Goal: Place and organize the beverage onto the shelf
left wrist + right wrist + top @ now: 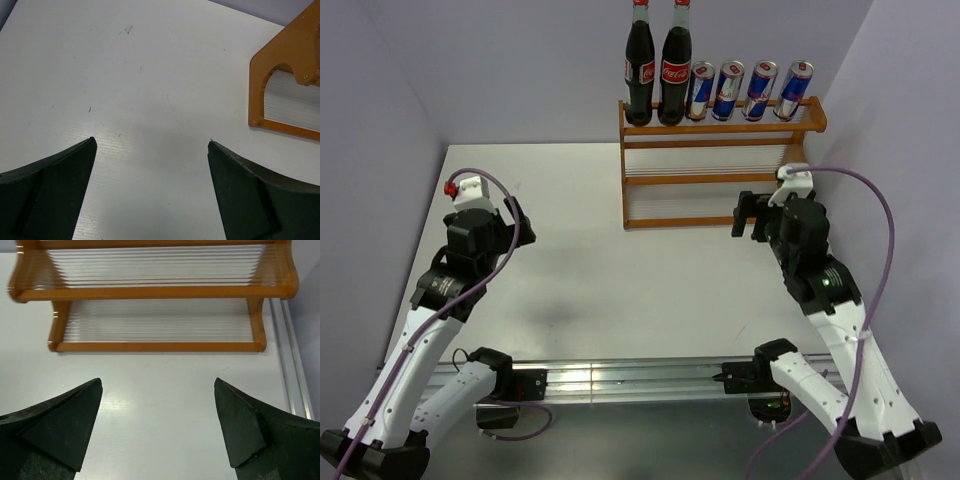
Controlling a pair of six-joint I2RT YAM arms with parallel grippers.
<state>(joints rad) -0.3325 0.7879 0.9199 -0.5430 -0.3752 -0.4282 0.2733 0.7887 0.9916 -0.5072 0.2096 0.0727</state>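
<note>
The shelf (720, 178) stands at the top of the frame. On its top tier are two bottles (640, 70) on the left and four cans (730, 90) on the right. The table (590, 280) is white and the walls (520, 70) are pale purple. The left gripper (152, 145), at middle left, is wide open and empty. The right gripper (157, 382), near the shelf front, is wide open and empty too.

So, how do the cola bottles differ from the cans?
The cola bottles are taller than the cans. The bottles are dark with red caps and labels; the cans are blue and silver. The bottles take the left end of the row, the cans the right. All stand on the shelf, top tier.
</note>
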